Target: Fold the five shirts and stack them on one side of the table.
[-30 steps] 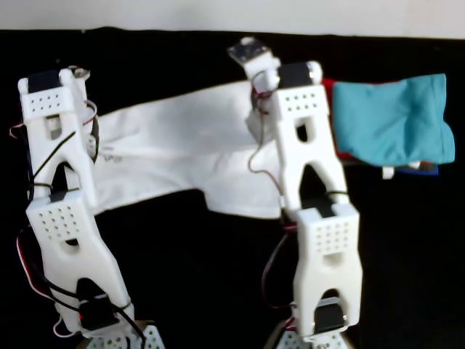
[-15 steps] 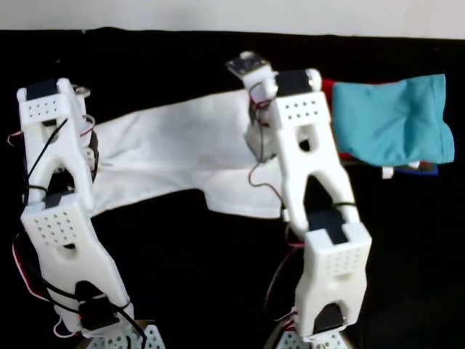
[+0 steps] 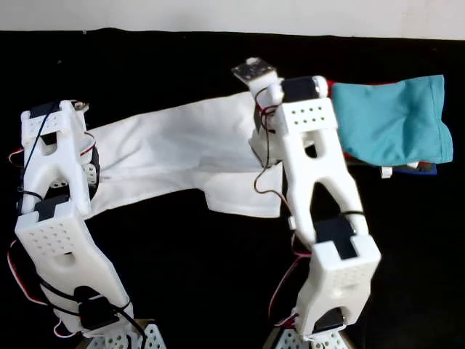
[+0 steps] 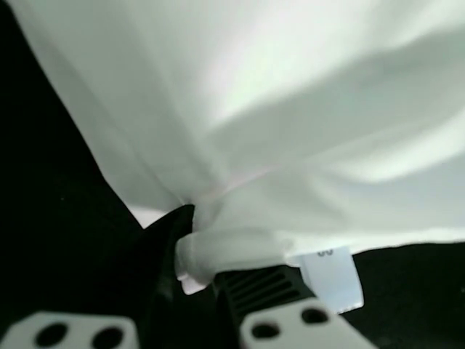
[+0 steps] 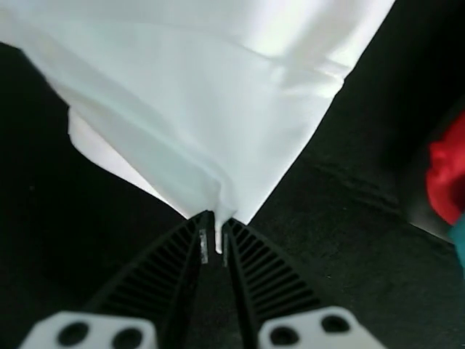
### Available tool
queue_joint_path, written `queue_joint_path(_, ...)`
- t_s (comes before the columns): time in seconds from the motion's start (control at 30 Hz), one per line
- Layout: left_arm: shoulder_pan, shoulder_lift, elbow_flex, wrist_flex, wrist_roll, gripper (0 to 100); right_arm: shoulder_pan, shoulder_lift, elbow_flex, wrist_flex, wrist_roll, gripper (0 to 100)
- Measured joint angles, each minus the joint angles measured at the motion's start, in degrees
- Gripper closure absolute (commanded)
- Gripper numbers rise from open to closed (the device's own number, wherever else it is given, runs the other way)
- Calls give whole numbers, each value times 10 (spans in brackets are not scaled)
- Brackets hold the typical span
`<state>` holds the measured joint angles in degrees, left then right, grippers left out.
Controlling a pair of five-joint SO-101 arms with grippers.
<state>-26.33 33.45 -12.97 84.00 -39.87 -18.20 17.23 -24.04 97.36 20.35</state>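
A white shirt (image 3: pixel 182 149) lies stretched across the middle of the black table, partly folded. My left gripper (image 4: pixel 197 240) is shut on a bunched edge of the white shirt (image 4: pixel 290 109) at its left end, under the left arm (image 3: pixel 54 153). My right gripper (image 5: pixel 215 236) is shut on a corner of the white shirt (image 5: pixel 189 94) at its right end, below the right arm (image 3: pixel 301 138). A stack of folded shirts with a teal one (image 3: pixel 392 120) on top sits at the table's right side, a red one (image 5: pixel 445 169) showing beneath.
The black table (image 3: pixel 182 269) has free room in front of the white shirt and behind it. A pale wall band (image 3: pixel 218 14) runs along the far edge. A blue layer (image 3: pixel 427 169) peeks out under the stack at right.
Both arms drew back toward the near side, the left more than the right, and the right arm shifted a little to the right. The white shirt's left end pulled with them.
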Motion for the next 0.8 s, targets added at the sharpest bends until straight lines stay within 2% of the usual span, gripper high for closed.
queue_joint_path(0.17, 0, 0, 0, -1, -2, 973, 0, -7, 71, -20, 4, 993)
queue_joint_path(0.33, 0, 0, 0, -2, -2, 848, 0, -6, 140, -65, 4, 985)
queue_joint_path(0.5, -11, 0, -1, 0, -11, 843, 0, -6, 143, -69, 4, 827)
queue_joint_path(0.63, -29, 0, -63, 55, -25, 843, 1, -6, 99, -31, 4, 797)
queue_joint_path(0.8, -40, 0, -213, 142, -32, 843, 1, -6, -25, 22, 4, 797)
